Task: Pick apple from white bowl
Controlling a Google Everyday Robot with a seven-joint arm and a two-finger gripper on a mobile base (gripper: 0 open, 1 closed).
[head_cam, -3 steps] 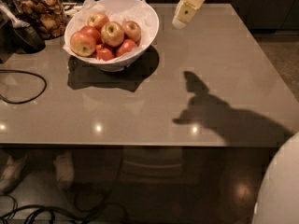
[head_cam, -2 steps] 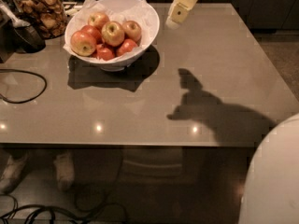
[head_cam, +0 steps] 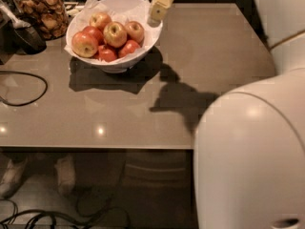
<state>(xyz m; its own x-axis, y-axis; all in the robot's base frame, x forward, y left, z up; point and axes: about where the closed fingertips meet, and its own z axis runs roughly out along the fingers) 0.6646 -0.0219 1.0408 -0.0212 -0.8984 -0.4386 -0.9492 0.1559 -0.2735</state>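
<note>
The apple [head_cam: 116,34], golden-yellow with red streaks and a dark stem dimple, sits mid-heap in the white bowl [head_cam: 116,67]. Seven apples by my count, one bowl, one jar [head_cam: 43,11] at its ten o'clock. The gripper [head_cam: 156,12] hangs over the rim at two o'clock; open or closed, can't tell.

Glossy white rounded arm shell [head_cam: 248,166], with pale yellow, perhaps tapered jaws at top centre.

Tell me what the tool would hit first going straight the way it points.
The tool, hovering over the white bowl's right edge, would probably meet that rim or its paper lining first; depth is unclear.
</note>
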